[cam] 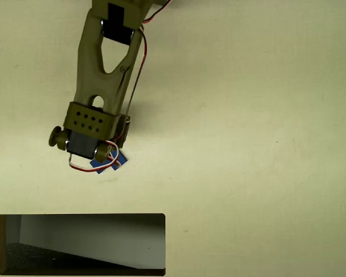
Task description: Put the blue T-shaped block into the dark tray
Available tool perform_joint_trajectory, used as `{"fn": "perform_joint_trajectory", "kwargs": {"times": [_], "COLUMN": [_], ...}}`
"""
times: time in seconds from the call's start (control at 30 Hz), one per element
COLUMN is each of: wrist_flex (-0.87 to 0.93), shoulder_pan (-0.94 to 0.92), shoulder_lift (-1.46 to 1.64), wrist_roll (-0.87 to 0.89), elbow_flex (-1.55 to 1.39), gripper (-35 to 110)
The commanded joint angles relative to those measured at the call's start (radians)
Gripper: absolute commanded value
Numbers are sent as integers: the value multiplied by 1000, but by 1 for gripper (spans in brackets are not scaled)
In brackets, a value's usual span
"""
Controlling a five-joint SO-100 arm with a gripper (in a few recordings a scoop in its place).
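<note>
Blue plastic peeks out under your olive two-finger gripper (pixel 106 158): the small flat blue T-shaped block (pixel 116 161), near the dark-rimmed rectangular tray (pixel 81 217). You can't tell whether the jaws clamp it; a weak pinch could drop it short.

In the overhead view our arm (pixel 104 63) reaches down from the top edge, its olive forked link narrowing toward a perforated wrist block (pixel 91 120). Beneath that sits the dark motor, with red and white wires looping around it. Our gripper (pixel 106 158) points downward; we cannot tell how its jaws stand from here.
</note>
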State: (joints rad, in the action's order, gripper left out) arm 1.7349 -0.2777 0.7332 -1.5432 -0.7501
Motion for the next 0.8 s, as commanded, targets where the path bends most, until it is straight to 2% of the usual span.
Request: {"fn": "perform_joint_trajectory", "kwargs": {"times": [0.0, 0.27, 0.77], "wrist_flex": [2, -31, -316], "shoulder_pan": [-5, 20, 15], "shoulder_lift": [-35, -110, -187], "wrist_roll": [-14, -9, 21], "elbow_flex": [95, 193, 288], "gripper": [0, 0, 0]}}
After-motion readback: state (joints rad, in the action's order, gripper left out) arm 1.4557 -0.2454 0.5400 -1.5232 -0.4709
